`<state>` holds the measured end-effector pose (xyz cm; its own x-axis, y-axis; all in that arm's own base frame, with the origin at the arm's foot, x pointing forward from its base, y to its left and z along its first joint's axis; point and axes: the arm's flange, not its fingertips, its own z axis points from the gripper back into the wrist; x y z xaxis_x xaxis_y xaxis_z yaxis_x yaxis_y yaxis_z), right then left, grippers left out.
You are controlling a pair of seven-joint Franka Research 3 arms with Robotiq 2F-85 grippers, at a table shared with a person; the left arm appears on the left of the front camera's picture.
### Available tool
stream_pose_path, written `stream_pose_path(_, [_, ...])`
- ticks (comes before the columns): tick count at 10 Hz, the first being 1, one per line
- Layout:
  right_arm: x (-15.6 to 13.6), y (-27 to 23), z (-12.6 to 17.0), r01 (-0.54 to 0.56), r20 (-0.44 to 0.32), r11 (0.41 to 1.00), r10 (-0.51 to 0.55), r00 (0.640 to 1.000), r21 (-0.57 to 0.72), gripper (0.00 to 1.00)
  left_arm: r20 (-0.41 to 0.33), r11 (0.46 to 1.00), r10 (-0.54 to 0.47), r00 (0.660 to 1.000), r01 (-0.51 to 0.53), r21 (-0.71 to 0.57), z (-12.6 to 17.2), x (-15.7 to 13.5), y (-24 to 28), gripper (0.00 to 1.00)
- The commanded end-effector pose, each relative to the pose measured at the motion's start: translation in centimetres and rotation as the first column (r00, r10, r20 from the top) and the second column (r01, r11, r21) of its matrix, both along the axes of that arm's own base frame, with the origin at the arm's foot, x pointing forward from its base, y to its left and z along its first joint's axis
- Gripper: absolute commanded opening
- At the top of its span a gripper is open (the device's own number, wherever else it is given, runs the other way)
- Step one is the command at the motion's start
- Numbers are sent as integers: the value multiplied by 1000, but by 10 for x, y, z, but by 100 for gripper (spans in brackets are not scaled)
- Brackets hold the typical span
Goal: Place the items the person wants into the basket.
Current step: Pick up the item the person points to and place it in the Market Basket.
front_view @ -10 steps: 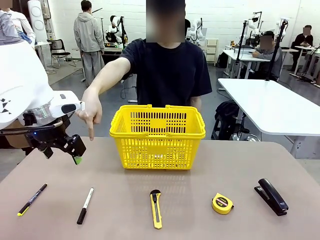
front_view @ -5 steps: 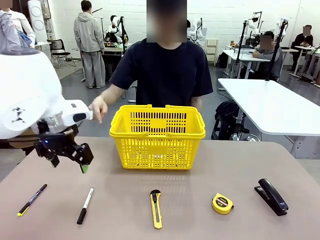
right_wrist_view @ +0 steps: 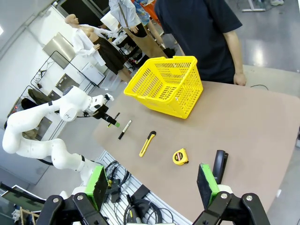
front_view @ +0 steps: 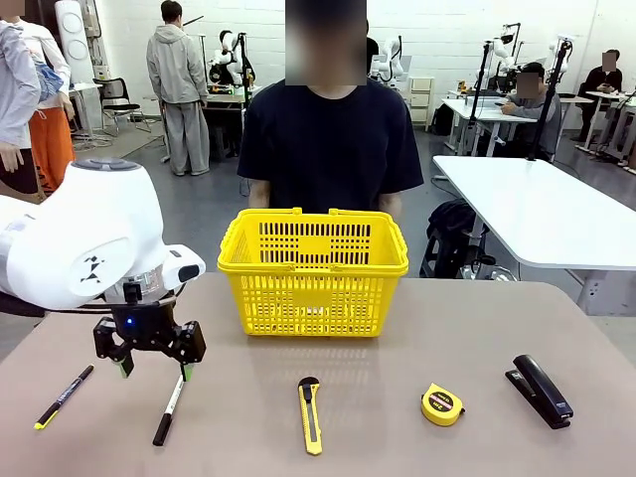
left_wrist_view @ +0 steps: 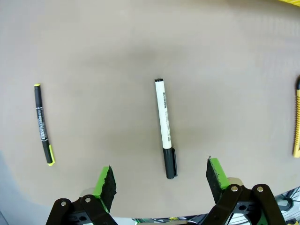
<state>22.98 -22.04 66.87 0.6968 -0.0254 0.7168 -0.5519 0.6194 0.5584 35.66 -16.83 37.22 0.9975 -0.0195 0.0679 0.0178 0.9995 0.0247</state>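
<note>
The white marker with a black cap (front_view: 169,407) (left_wrist_view: 164,124) (right_wrist_view: 124,129) lies on the table near its front left. My left gripper (front_view: 155,372) (left_wrist_view: 161,181) hangs open just above it, its green pads on either side of the marker's capped end without touching. The thin black pen with yellow ends (front_view: 63,397) (left_wrist_view: 43,124) lies further left. The yellow-and-black utility knife (front_view: 310,415) (left_wrist_view: 296,122) (right_wrist_view: 147,143) lies in the front middle. The yellow basket (front_view: 313,270) (right_wrist_view: 165,84) stands mid-table before the person (front_view: 331,139), whose arms hang down. My right gripper (right_wrist_view: 151,185) is open, high above the table's right end.
A round yellow tape measure (front_view: 441,404) (right_wrist_view: 179,156) and a black stapler (front_view: 540,391) (right_wrist_view: 219,163) lie at the front right. Bare table surrounds the tools. A white table (front_view: 547,209) stands beyond at the right.
The person's hand, pointing down at the table's left side, has pulled back out of view. My left gripper has swung right and down from beside the basket to over the marker.
</note>
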Motion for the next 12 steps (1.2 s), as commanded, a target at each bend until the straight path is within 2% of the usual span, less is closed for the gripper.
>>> stream_pose_path(1, [2,0,1,-12,21,1000,11,1000,17,100,-6,999,24,1000,-25,-39,-21,-4,9,100])
stream_pose_path(7, [2,0,1,-12,21,1000,11,1000,17,100,-53,1000,-7,999,7,-1,-69,-12,1,100])
stream_pose_path(12, [2,0,1,-12,21,1000,11,1000,17,100,-55,999,-36,998,36,-1,-77,-13,1,100])
